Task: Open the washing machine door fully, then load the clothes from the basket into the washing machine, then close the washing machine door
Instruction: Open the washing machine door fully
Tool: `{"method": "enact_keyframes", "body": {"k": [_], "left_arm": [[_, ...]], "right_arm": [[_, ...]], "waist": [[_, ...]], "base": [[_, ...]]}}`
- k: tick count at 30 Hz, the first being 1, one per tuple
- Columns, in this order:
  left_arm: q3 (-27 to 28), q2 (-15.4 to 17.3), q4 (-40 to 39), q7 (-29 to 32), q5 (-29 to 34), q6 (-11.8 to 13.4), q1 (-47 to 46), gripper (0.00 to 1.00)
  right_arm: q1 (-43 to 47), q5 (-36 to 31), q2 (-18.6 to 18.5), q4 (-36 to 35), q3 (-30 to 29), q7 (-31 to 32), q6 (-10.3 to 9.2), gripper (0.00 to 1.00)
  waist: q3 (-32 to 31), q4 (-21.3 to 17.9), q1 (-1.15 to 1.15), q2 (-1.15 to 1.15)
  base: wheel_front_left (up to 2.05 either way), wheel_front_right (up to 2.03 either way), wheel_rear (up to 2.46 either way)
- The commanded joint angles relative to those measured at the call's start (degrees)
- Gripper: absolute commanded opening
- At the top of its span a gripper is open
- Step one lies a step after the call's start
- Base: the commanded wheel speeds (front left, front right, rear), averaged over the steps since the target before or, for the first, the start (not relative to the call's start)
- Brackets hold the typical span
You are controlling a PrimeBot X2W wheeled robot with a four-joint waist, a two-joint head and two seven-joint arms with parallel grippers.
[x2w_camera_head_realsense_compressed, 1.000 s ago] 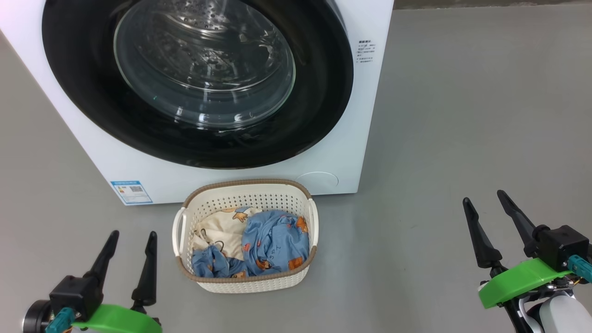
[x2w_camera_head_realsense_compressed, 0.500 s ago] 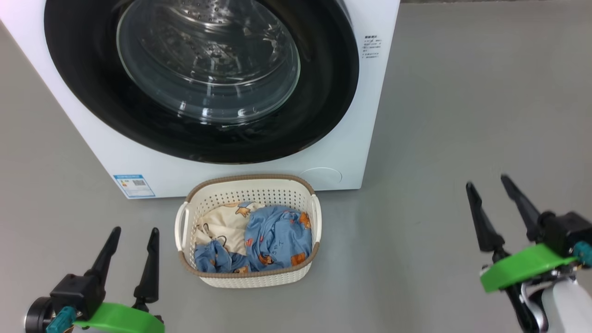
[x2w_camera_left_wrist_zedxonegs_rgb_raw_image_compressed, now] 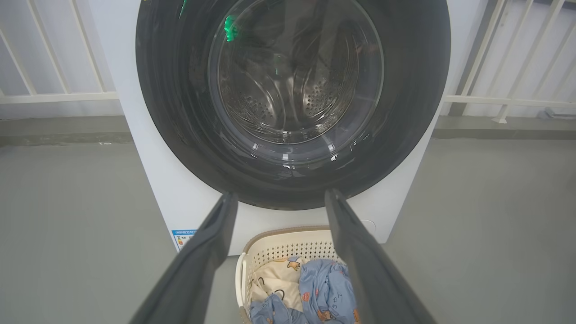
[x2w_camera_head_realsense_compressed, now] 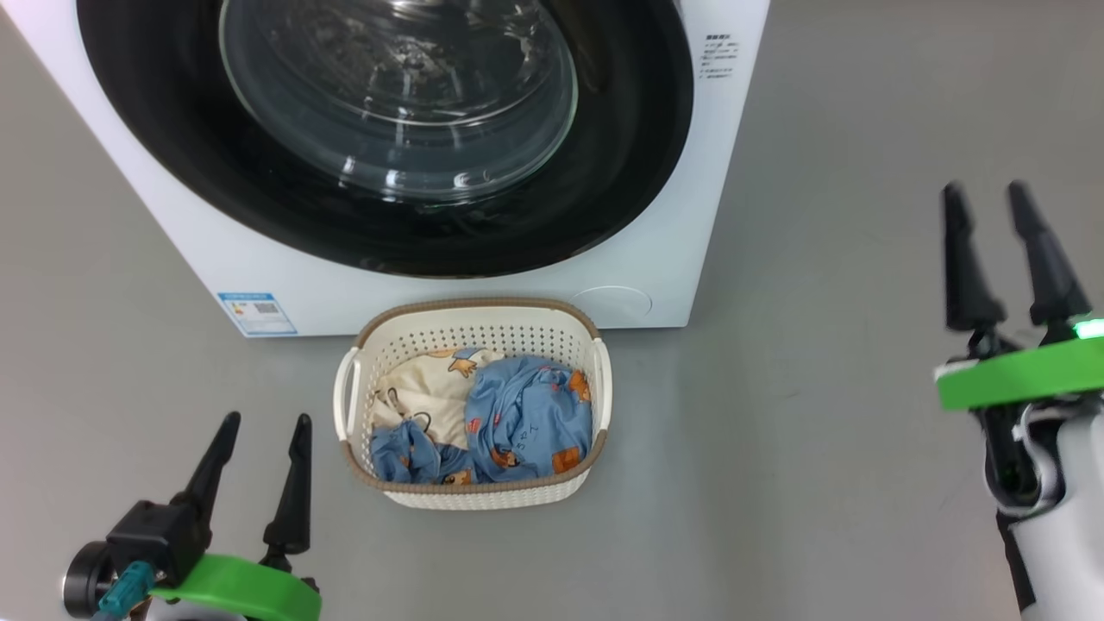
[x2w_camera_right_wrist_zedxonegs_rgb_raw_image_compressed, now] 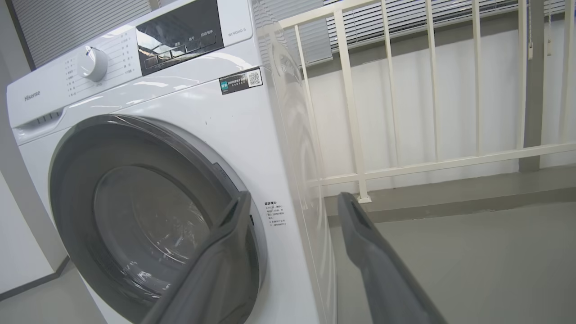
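The white washing machine (x2w_camera_head_realsense_compressed: 655, 259) stands ahead with its round black door (x2w_camera_head_realsense_compressed: 198, 172) slightly ajar at its right edge; the same door (x2w_camera_right_wrist_zedxonegs_rgb_raw_image_compressed: 72, 211) appears in the right wrist view. The cream basket (x2w_camera_head_realsense_compressed: 483, 496) sits on the floor just in front of the machine, holding the blue and cream bear-print clothes (x2w_camera_head_realsense_compressed: 526, 423). My left gripper (x2w_camera_head_realsense_compressed: 266, 424) hangs open and empty at the lower left, left of the basket. My right gripper (x2w_camera_head_realsense_compressed: 985, 191) is open and empty, raised at the far right, well to the right of the machine.
Grey floor (x2w_camera_head_realsense_compressed: 819, 388) surrounds the machine and basket. A white railing (x2w_camera_right_wrist_zedxonegs_rgb_raw_image_compressed: 405, 166) and wall run behind and right of the machine. A control panel with a knob (x2w_camera_right_wrist_zedxonegs_rgb_raw_image_compressed: 92, 63) tops the machine's front.
My right gripper has risen and straightened upright at the right edge. The head camera has shifted a little, so the machine and basket sit slightly higher and to the right.
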Motion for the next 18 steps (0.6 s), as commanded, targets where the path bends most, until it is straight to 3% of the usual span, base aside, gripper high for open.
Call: {"method": "enact_keyframes", "body": {"k": [1, 8, 9, 10, 11, 12, 13, 14, 18], "left_arm": [[1.78, 0.99, -1.14, -0.37, -0.26, -0.09, -2.62, 1.0], [1.1, 0.88, -0.7, -0.37, -0.62, -0.09, -3.54, 1.0], [0.85, 0.8, -0.69, -0.37, -0.72, -0.09, -3.82, 1.0], [0.85, 0.8, -0.69, -0.37, -0.72, -0.09, -3.82, 1.0], [0.77, 0.77, -0.66, -0.37, -0.78, -0.09, -3.95, 1.0], [0.68, 0.73, -0.64, -0.37, -0.84, -0.09, -4.11, 1.0], [0.55, 0.7, -0.61, -0.37, -0.87, -0.09, -4.28, 1.0], [0.42, 0.66, -0.55, -0.37, -0.91, -0.09, -4.44, 1.0], [-0.05, 0.46, -0.24, -0.37, -0.97, -0.09, -5.21, 1.0]], "right_arm": [[-2.51, 2.91, 0.09, -0.93, 0.24, -0.66, 0.1, 1.0], [-5.94, 16.62, 3.51, 3.45, -4.27, -0.66, 0.1, 1.0], [-7.26, 21.25, 4.34, 5.36, -5.71, -0.21, 0.1, 1.0], [-7.26, 21.25, 4.34, 5.36, -5.71, -0.21, 0.1, 1.0], [-8.07, 23.62, 4.71, 6.31, -6.47, 0.36, 0.1, 0.88], [-8.94, 25.99, 5.06, 7.23, -7.33, 0.97, 0.1, 0.47], [-9.82, 28.07, 5.29, 8.07, -8.16, 1.52, 0.1, 0.2], [-10.66, 29.8, 5.41, 8.91, -8.95, 1.97, 0.1, 0.0], [-14.16, 35.18, 5.82, 12.09, -11.63, 3.75, 0.1, 0.0]], "waist": [[0.52, 0.49, 0.0, 0.0], [1.89, 1.81, 0.0, 0.0], [2.43, 2.23, 0.0, 0.0], [2.43, 2.23, 0.0, 0.0], [2.76, 2.41, 0.0, 0.0], [3.09, 2.6, 0.0, 0.0], [3.4, 2.8, 0.0, 0.0], [3.71, 3.01, 0.0, 0.0], [4.99, 3.86, 0.0, 0.0]], "base": [[0.0, 0.0, 0.0], [0.0, 0.0, 0.0], [0.0, 0.0, 0.0], [0.0, 0.0, 0.0], [0.0, 0.0, 0.0], [0.0, 0.0, 0.0], [0.0, 0.0, 0.0], [0.0, 0.0, 0.0], [0.0, 0.0, 0.0]]}}
